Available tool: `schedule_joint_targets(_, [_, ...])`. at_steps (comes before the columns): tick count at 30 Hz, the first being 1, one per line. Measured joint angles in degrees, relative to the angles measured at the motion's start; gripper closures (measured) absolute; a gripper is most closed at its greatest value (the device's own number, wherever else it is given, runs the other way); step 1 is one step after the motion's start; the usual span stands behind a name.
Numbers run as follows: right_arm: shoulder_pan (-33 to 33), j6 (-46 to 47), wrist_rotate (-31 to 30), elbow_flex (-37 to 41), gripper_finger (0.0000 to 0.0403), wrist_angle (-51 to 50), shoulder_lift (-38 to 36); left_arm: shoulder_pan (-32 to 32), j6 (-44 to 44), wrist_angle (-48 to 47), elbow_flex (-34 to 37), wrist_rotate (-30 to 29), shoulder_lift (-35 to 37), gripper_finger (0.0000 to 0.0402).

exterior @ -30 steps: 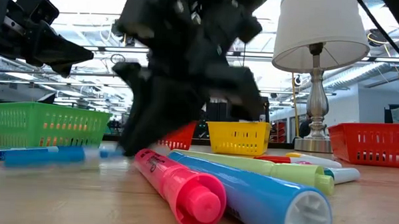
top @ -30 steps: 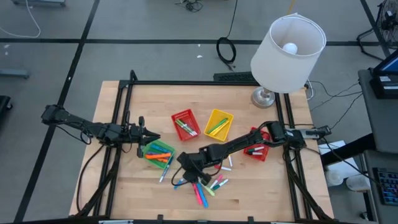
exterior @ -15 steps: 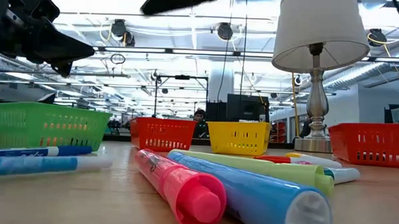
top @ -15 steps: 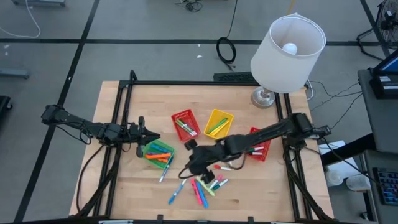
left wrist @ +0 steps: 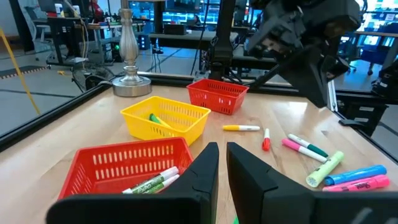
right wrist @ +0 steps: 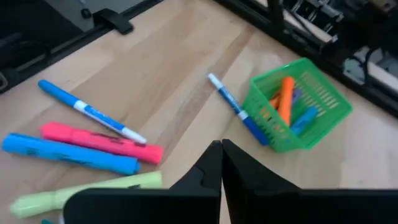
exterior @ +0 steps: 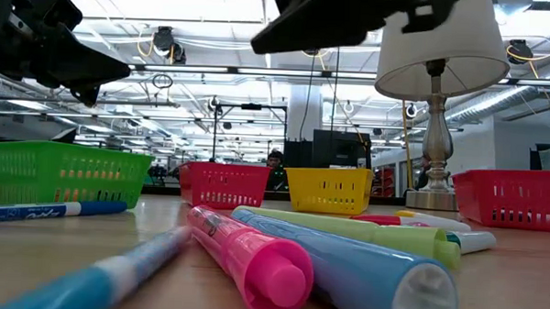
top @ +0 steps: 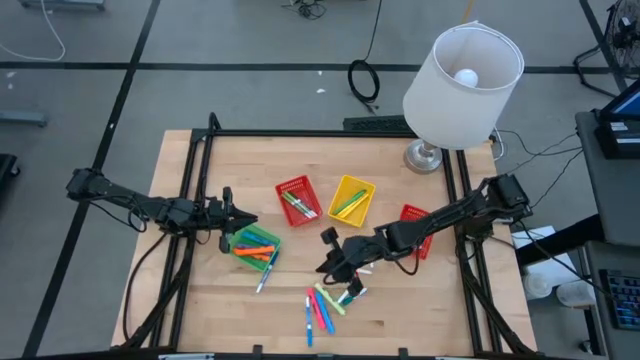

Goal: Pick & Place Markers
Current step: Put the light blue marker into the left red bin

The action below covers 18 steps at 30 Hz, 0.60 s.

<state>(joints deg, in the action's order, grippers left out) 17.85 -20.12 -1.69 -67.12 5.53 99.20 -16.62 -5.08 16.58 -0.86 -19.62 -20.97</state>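
Several loose markers point(top: 322, 308) lie on the wooden table near its front edge: a pink highlighter point(right wrist: 102, 142), a blue highlighter point(right wrist: 68, 154), a pale green one point(right wrist: 87, 190) and a thin blue pen point(right wrist: 90, 112). Another blue pen point(right wrist: 233, 109) lies against the green basket point(top: 255, 243), which holds orange and blue markers. My right gripper point(top: 323, 266) hangs shut and empty above the table, just far-right of the loose pile. My left gripper point(top: 238, 220) hovers level at the green basket's far left corner, its fingers all but together with nothing between them.
A red basket point(top: 297, 198) with markers and a yellow basket point(top: 352, 198) with a green marker stand at mid-table. A second red basket point(top: 415, 232) sits partly under my right arm. A lamp point(top: 462, 80) stands at the far right corner. Bare wood lies front left.
My right gripper has risen from the table at the marker pile and drawn toward the table's right edge, its point tipping up. One thin blue pen has slid and turned toward the near edge, now lying in line with the other loose markers.
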Motion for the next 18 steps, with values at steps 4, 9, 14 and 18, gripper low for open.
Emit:
schedule_joint_targets(4, [0.9,2.0,-1.2,0.5,0.0402,-0.1,0.4,0.0,0.0,0.0,0.0,0.0,0.0,0.036])
schedule_joint_targets(9, [2.3,2.0,-3.0,0.5,0.0403,0.3,0.4,0.0,0.0,0.0,0.0,0.0,0.0,0.036])
schedule_joint_targets(14, [2.4,5.8,-3.3,0.5,0.0403,0.3,0.4,0.0,-0.9,0.0,0.0,0.0,0.0,0.036])
schedule_joint_targets(18, [3.7,7.5,-2.7,0.5,0.0403,0.2,0.4,0.0,-1.1,0.0,0.0,0.0,0.0,0.036])
